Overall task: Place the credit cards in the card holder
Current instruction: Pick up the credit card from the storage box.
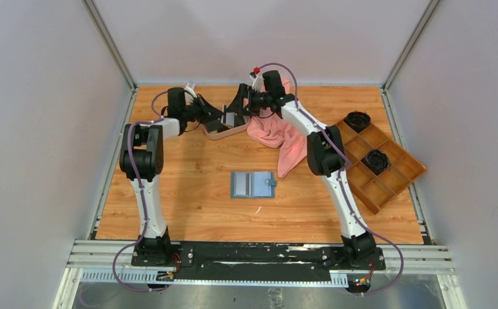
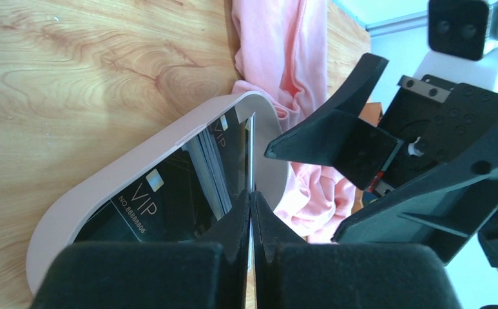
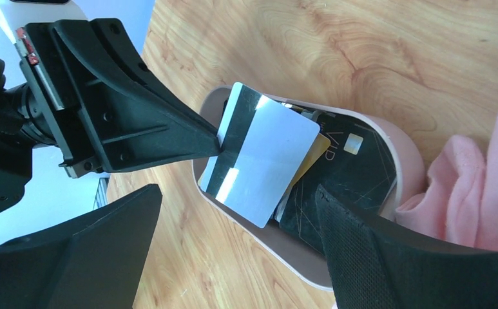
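On the table point(image 1: 188, 193), the oval tray point(image 2: 98, 193) sits at the far side beside a pink cloth point(image 1: 278, 135). The card holder point(image 1: 252, 185) lies open mid-table, well apart from the tray.

The left gripper point(image 2: 251, 196) is pressed together on one edge of the pale grey card point(image 3: 265, 161), which is tilted above the black cards point(image 3: 355, 174). The right gripper point(image 1: 238, 111) is spread wide and holds nothing.

Procedure, as judged:
1. Raise the card until its lower corner clears the rim.
2. Close the spread fingers on it.
3. Carry it to the holder.

The card count is unclear. The holder's pockets are too small to read.
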